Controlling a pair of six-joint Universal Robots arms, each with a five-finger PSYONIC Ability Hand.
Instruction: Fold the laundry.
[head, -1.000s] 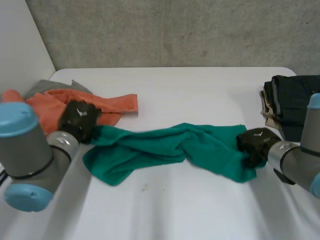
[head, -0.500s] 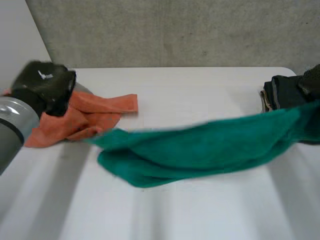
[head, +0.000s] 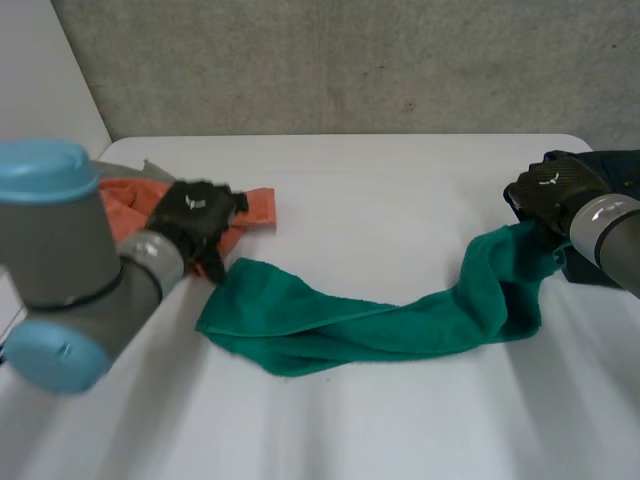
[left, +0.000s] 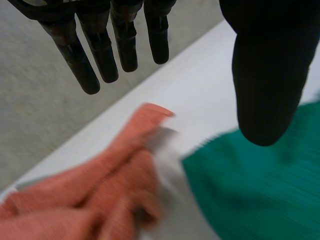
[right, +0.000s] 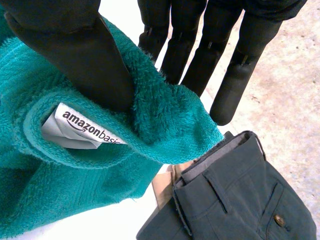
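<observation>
Green towel (head: 370, 325) rumpled, long axis running orange cloth (head: 258, 203) to trousers (head: 622, 168). My right hand (head: 548, 192) fingers pinch its labelled corner; left hand (head: 195, 212) fingers straight, empty.

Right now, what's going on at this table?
A two-armed robot is working through laundry on a white table. Its right hand pinches one end of the green towel and holds it raised beside the folded dark trousers. The rest of the towel lies stretched across the table. Its left hand is open over the towel's other end, next to the orange cloth, holding nothing.
</observation>
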